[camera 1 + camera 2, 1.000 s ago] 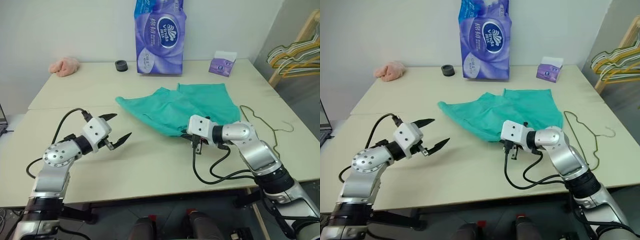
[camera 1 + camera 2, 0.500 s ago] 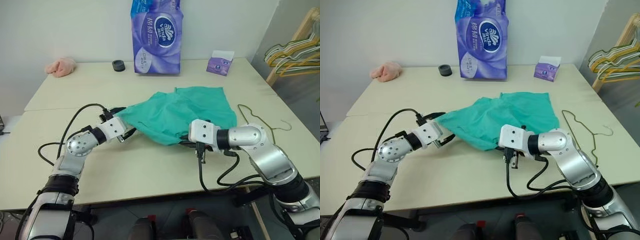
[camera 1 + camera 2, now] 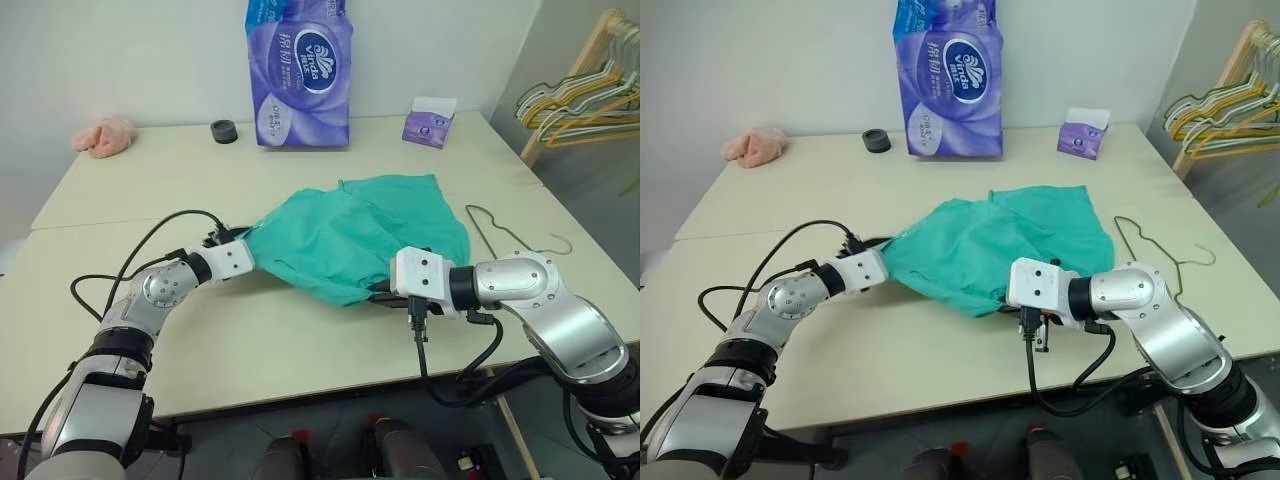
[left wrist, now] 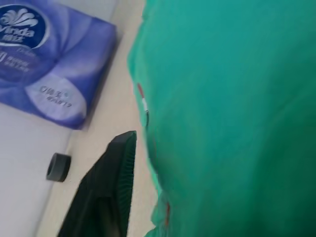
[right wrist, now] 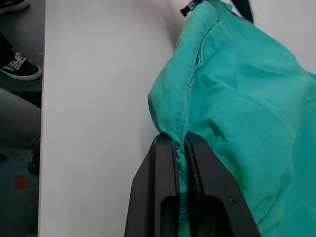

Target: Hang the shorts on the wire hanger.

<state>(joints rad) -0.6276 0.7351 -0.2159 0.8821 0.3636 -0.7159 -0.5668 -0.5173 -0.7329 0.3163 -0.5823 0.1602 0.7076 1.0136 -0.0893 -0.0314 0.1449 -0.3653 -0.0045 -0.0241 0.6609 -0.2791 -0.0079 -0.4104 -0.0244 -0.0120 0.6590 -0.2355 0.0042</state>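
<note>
**A:** Where are the shorts (image 3: 360, 235) lying?

**B:** You are looking at them spread out in the middle of the table (image 3: 300, 340).

**A:** What are your right jaws doing?

**B:** They are pinching the edge of the shorts at about 5 o'clock. A fold of the green cloth is sitting squeezed between the two black fingers (image 5: 165, 187).

**A:** And your left jaws?

**B:** They are sitting at the corner of the shorts at 9 o'clock. One finger (image 4: 116, 177) is lying just beside the hem. I cannot tell if they are gripping the cloth or not.

**A:** Where is the wire hanger (image 3: 500, 235) lying?

**B:** It is lying flat on the table at 3 o'clock from the shorts, just beside them. The big purple tissue pack (image 3: 300, 70) is standing at 12 o'clock.
</note>
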